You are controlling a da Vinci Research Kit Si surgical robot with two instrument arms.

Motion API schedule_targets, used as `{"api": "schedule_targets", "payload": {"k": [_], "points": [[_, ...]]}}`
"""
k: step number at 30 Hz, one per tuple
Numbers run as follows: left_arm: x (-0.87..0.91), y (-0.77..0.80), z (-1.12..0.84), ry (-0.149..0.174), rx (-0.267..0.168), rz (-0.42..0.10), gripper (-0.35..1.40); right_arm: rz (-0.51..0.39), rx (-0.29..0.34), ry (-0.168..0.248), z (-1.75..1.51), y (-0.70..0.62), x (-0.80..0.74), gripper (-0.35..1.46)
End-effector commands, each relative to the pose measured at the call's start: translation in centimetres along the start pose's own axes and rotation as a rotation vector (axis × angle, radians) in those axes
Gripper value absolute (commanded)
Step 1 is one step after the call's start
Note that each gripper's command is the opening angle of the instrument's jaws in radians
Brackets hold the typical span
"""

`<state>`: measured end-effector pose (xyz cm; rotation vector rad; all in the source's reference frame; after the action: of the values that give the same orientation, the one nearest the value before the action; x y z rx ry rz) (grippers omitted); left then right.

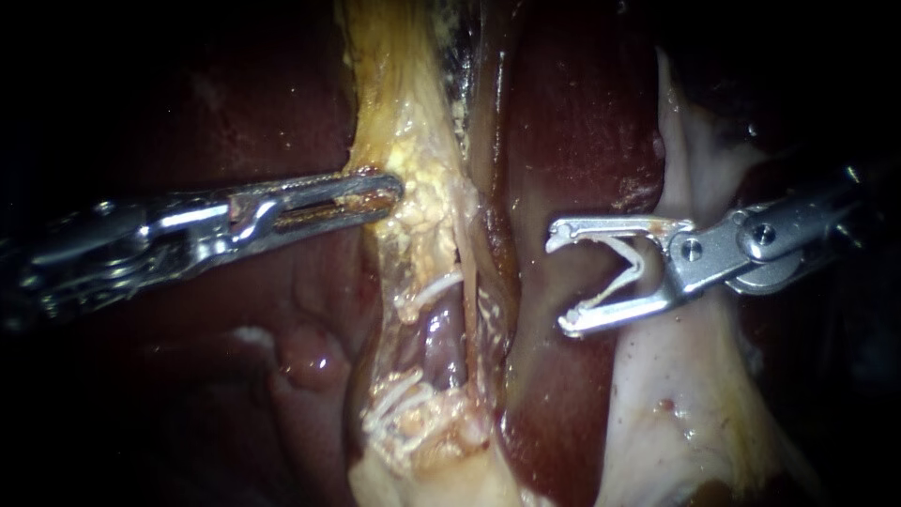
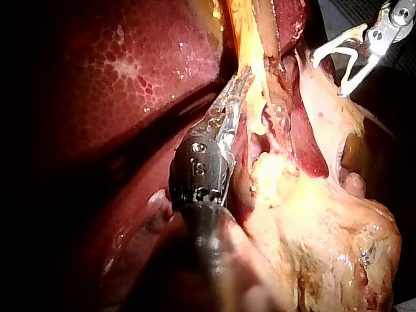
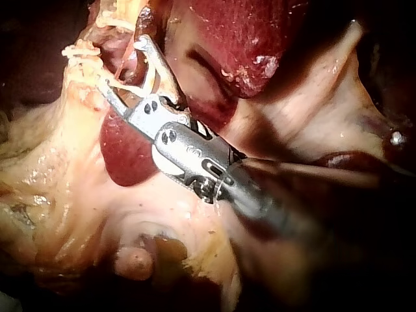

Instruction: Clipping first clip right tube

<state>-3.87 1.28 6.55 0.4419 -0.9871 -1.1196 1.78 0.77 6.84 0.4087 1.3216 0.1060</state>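
Observation:
My right instrument [image 1: 560, 282] comes in from the right, its jaws standing wide apart with a white V-shaped clip [image 1: 627, 268] seated between them. It hovers over dark liver [image 1: 572, 122], clear of the tubes. A thin pale tube [image 1: 467, 291] runs down the opened yellow tissue in the middle, left of those jaws. A white clip already lies just left of that tube. My left instrument [image 1: 389, 192] is shut on the yellow fatty tissue [image 1: 413, 141] above the tubes. The left wrist view shows the same grip [image 2: 244, 81] and my right instrument [image 2: 327, 78] beyond it.
Pale whitish tissue [image 1: 685, 394] lies under and below my right instrument's shaft. Dark red liver [image 1: 310, 310] surrounds the dissected strip on both sides. In the right wrist view the clip-bearing jaws [image 3: 122, 64] point toward frayed yellow-white tissue [image 3: 84, 58].

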Motion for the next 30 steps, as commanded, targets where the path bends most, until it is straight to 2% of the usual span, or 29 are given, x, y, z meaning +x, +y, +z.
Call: {"api": "schedule_targets", "payload": {"k": [1, 5, 8, 11, 14, 17, 21, 30], "points": [[0.00, 0.00, 0.00, 0.000, -0.001, 0.000, -0.35, 0.000, 0.000, 0.001, 0.00, 0.00, 0.00, 0.58], [-0.01, 0.00, -0.07, 0.002, 0.002, -0.001, -0.35, 0.016, 0.000, 0.001, 0.02, -0.02, -0.01, 0.60], [-0.09, -0.02, -0.24, 0.008, 0.010, -0.004, -0.35, 0.057, 0.017, 0.005, 0.10, -0.06, -0.06, 0.60], [-0.22, -0.05, -0.46, 0.003, 0.003, -0.012, -0.35, 0.123, 0.035, 0.010, 0.25, -0.13, -0.17, 0.60], [-0.34, -0.11, -0.66, -0.012, 0.003, -0.026, -0.35, 0.201, 0.050, -0.020, 0.47, -0.18, -0.32, 0.60], [-0.40, -0.18, -0.78, -0.026, 0.005, -0.026, -0.35, 0.326, 0.062, -0.042, 0.67, -0.20, -0.49, 0.60], [-0.41, -0.27, -0.83, -0.032, 0.004, -0.016, -0.35, 0.399, 0.070, -0.050, 0.88, -0.17, -0.68, 0.60], [-0.40, -0.41, -0.89, -0.036, 0.002, -0.012, -0.35, 0.433, 0.057, -0.083, 1.05, 0.00, -0.96, 0.60]]}}
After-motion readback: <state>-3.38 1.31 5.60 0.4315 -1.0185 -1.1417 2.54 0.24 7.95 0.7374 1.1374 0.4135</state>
